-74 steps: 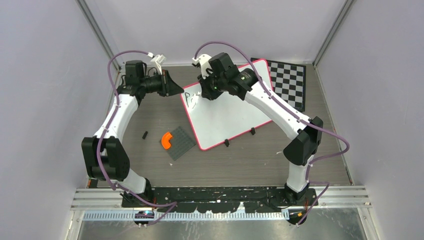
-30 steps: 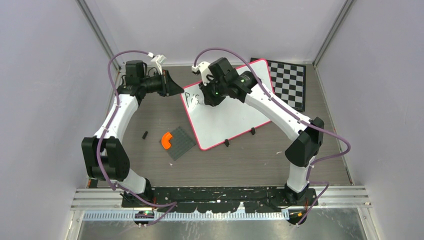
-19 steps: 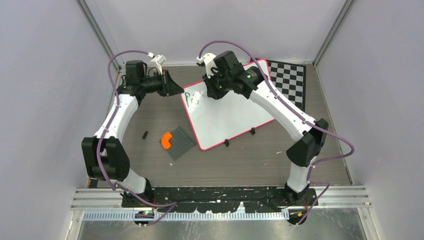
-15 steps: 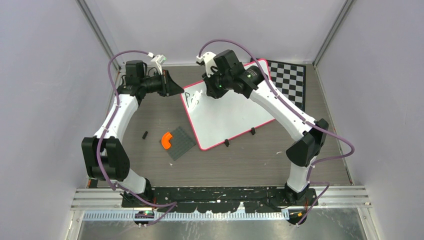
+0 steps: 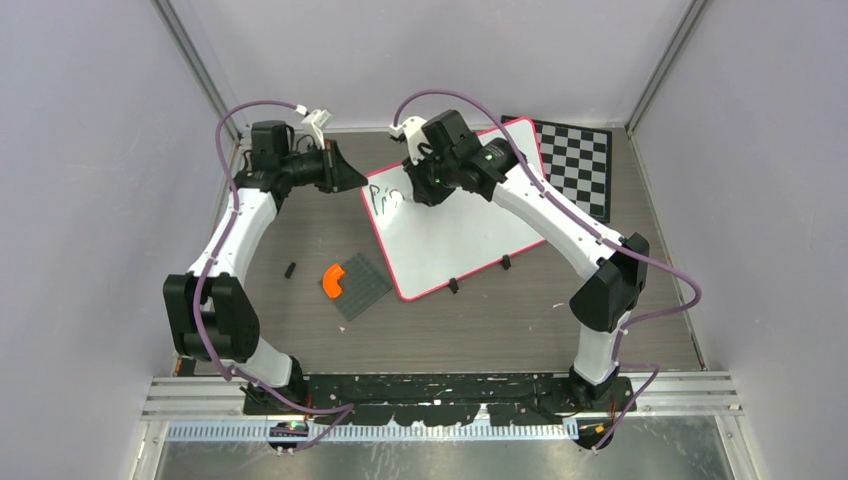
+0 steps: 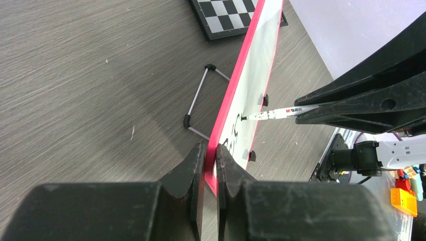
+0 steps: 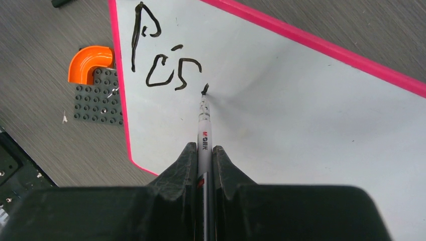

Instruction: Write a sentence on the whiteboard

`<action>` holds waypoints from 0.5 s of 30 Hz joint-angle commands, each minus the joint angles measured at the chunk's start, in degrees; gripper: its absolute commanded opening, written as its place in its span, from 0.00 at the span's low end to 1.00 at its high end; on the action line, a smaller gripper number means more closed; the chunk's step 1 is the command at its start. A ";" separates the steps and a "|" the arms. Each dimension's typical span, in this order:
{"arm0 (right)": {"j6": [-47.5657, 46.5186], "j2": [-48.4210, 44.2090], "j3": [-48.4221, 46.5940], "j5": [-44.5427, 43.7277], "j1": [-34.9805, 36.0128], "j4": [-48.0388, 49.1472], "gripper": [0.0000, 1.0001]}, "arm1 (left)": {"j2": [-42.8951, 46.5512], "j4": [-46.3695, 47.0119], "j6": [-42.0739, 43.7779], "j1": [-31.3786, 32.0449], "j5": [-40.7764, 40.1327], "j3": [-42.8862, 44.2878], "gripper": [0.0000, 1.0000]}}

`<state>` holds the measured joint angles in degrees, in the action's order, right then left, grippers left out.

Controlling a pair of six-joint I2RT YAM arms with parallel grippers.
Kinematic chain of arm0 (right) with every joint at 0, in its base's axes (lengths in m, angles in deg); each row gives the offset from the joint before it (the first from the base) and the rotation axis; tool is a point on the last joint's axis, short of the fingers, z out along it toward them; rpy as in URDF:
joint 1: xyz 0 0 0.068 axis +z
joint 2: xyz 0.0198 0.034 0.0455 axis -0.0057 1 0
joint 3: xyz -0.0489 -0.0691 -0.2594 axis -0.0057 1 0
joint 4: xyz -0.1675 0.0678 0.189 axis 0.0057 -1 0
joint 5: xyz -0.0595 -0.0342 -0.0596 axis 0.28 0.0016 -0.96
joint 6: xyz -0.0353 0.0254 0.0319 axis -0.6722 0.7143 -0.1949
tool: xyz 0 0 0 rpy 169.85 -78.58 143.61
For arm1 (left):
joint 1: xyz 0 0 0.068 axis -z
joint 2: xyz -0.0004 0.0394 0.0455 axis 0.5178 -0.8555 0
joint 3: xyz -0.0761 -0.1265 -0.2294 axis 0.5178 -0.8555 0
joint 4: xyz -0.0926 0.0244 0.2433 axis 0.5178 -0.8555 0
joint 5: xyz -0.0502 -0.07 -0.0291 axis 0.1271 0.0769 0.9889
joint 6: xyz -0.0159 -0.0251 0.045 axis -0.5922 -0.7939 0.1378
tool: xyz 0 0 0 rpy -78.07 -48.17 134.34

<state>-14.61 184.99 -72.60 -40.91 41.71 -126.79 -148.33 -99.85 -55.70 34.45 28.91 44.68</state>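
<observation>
Wooden table (image 5: 300,335), pink-rimmed whiteboard (image 5: 450,240), black scrawl (image 7: 133,45)

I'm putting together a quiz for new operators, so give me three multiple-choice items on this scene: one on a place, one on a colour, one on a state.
1. Where does the chessboard lie?
A) by the arm bases
B) at the far right, by the whiteboard's far corner
C) left of the left arm

2. What colour is the whiteboard's rim?
A) blue
B) green
C) red-pink

3. What state is the right end effector in?
A) open and empty
B) shut on a marker
C) shut on the chessboard

Answers: 1 B, the top view shows it there. 2 C, both wrist views show the rim. 3 B, it clamps the marker's barrel, tip at the board.
</observation>
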 commanded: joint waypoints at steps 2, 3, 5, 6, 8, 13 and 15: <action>-0.20 -1.86 2.11 -0.90 0.08 2.00 0.00 | 1.05 -0.66 0.44 1.30 0.91 1.11 0.00; -0.07 -2.07 2.69 -0.70 0.09 2.01 0.00 | 1.14 -0.66 0.42 1.30 0.95 1.04 0.00; 0.15 -2.71 3.55 -0.27 0.12 2.02 0.00 | 1.02 -0.71 0.39 1.30 0.96 1.16 0.00; 0.28 -3.01 3.79 -0.08 0.19 1.95 0.00 | 0.97 -0.71 0.32 1.30 0.98 1.12 0.00; 0.34 -3.55 3.64 0.26 0.23 1.77 0.00 | 0.93 -0.71 0.30 1.38 0.94 1.16 0.00; 0.33 -4.06 0.09 0.87 0.37 0.90 0.00 | 1.07 -0.63 0.30 1.39 0.98 0.97 0.00; 0.25 -3.79 -2.05 0.69 0.34 0.75 0.00 | 1.18 -0.64 0.31 1.47 0.99 0.85 0.00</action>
<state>-14.39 183.83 -69.56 -40.21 41.98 -127.34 -148.33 -99.85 -55.72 34.54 28.73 44.68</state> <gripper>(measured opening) 0.165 0.114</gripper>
